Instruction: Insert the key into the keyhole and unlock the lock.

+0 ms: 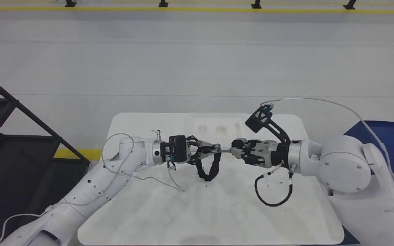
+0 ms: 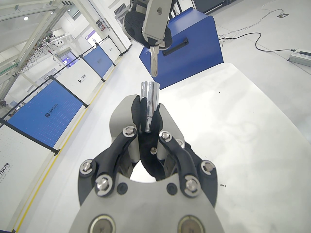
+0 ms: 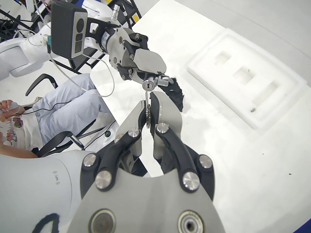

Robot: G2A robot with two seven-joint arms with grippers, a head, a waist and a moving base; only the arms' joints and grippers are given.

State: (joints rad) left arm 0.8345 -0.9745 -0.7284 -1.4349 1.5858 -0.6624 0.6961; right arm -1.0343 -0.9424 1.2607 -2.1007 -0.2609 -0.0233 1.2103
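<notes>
Two grippers: tip to tip above the table (image 1: 184, 215)
Left gripper (image 2: 145, 105): clamped on the lock (image 2: 150, 90), black loop (image 1: 209, 167) dangling beneath
Right gripper (image 3: 148, 103): pinching the key (image 2: 153, 61) by its head
Key: tip just short of the keyhole (image 3: 148, 86)

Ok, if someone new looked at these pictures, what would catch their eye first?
In mid-air above the table, two arms meet tip to tip. The right hand pinches a key, whose blade points at the chrome lock clamped in the left hand, with a small gap between them. A black strap dangles by the lock, and a white foam tray with three recesses lies on the table's far side.
</notes>
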